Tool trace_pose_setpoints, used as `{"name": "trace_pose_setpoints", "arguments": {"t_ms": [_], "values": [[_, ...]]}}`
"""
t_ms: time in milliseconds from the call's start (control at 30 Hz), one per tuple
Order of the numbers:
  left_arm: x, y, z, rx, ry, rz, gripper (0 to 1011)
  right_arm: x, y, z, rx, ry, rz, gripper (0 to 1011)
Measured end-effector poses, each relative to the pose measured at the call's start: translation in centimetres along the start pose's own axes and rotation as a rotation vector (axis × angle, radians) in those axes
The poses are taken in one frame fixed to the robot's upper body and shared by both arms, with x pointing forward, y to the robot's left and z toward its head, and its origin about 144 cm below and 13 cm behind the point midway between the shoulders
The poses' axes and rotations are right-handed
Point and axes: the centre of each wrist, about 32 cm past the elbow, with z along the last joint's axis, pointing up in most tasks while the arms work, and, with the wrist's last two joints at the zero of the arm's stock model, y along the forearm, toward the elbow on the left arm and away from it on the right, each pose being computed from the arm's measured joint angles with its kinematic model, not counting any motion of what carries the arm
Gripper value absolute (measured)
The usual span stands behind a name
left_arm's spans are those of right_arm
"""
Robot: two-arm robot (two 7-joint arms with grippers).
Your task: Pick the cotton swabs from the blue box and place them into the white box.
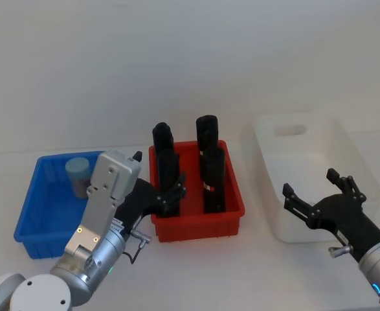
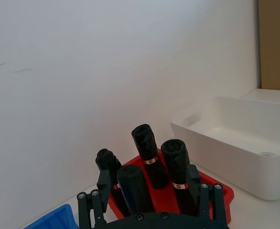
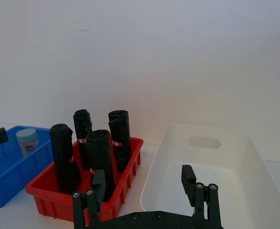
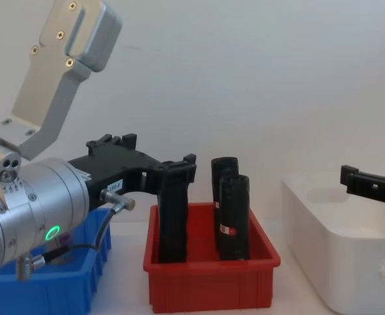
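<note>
left gripper spread, empty, at red bin | right gripper spread over white box | judged: centre left over swabs in blue box, clear of rim

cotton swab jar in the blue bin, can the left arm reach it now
Probably yes: the jar stands alone in the open blue bin, and the left gripper is open close by.

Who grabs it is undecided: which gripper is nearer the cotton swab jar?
Left. The left gripper hovers over the red bin, near the cotton swab jar; the right gripper over the white box.
</note>
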Motion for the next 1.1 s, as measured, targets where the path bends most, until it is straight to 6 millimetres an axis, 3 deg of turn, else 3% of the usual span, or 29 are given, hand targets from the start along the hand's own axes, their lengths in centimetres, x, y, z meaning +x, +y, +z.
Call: {"name": "trace_pose_setpoints", "arguments": {"t_ms": [633,1100], "values": [[-0.1,0.1,-0.1,-0.003,0.000,0.009,1000,0.1,0.2,-0.2,-0.001,-0.004,0.002,1002],[-0.1,0.0,-0.1,-0.003,0.001,0.010,1000,0.4,2.2,-1.5,-0.010,-0.031,0.023,1001]]}}
